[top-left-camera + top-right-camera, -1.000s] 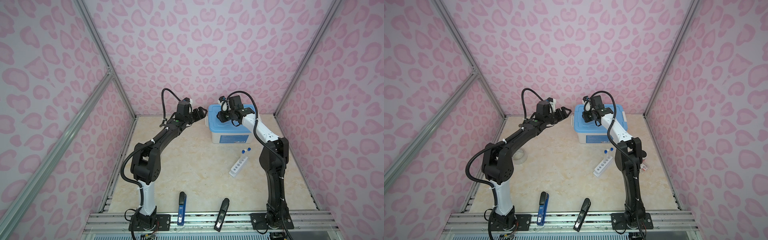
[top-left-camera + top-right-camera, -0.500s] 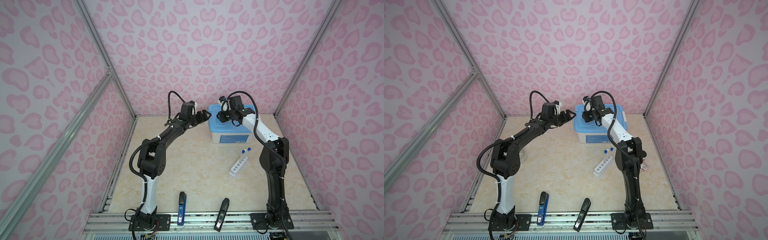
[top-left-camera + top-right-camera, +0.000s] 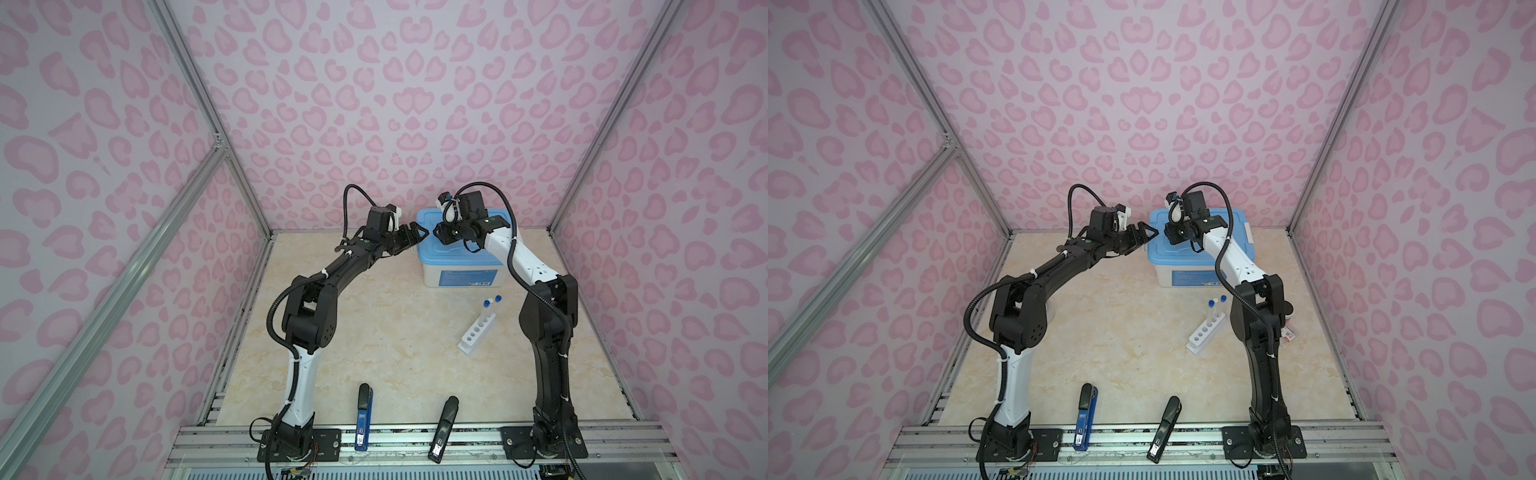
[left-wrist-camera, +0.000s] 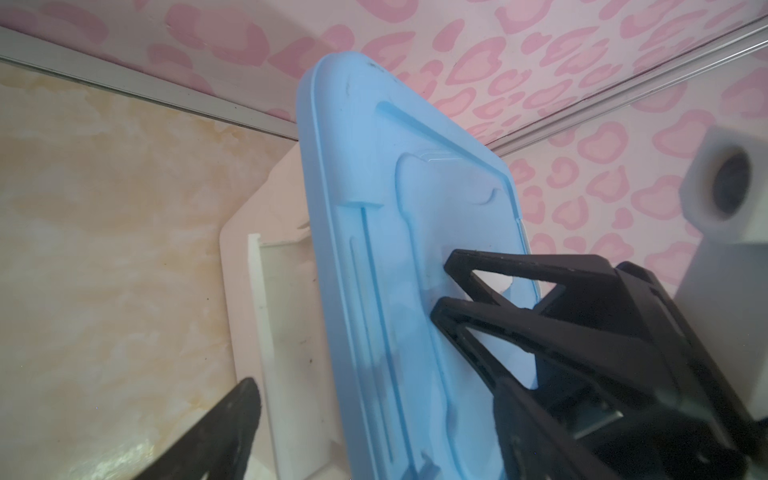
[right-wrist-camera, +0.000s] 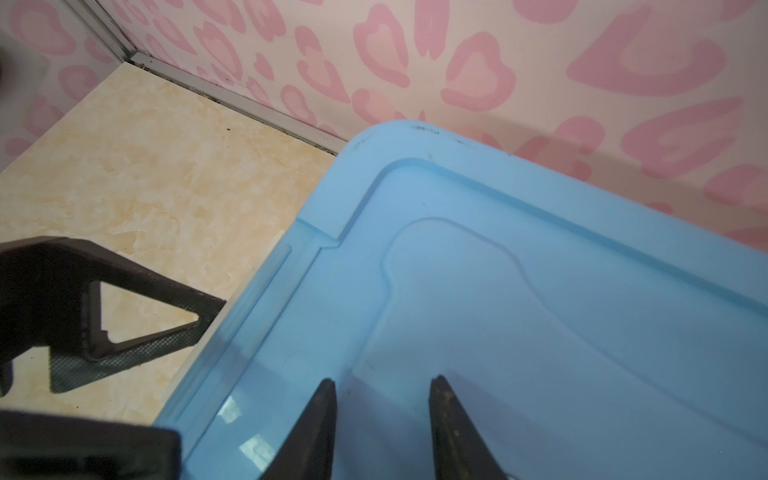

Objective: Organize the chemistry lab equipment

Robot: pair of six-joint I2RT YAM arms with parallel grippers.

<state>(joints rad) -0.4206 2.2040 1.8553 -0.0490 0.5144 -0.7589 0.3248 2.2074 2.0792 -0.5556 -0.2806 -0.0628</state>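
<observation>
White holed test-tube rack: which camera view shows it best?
The top views: the white holed rack stands unobstructed on the beige table, holes visible. Neither wrist view shows it; both frame the blue plastic lid.

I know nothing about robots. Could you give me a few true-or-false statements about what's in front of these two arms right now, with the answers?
1. The blue lid sits on the white box. True.
2. Every hole of the white rack holds a tube. False: capped tubes stand only at its far end, and the other holes are empty.
3. The right gripper has a tube between its jaws. False: the jaws stand apart over the lid, empty.
4. A blue tool and a black tool lie at the table's front edge. True.
5. The left gripper is shut. False: its jaws are wide open at the lid's edge.
</observation>
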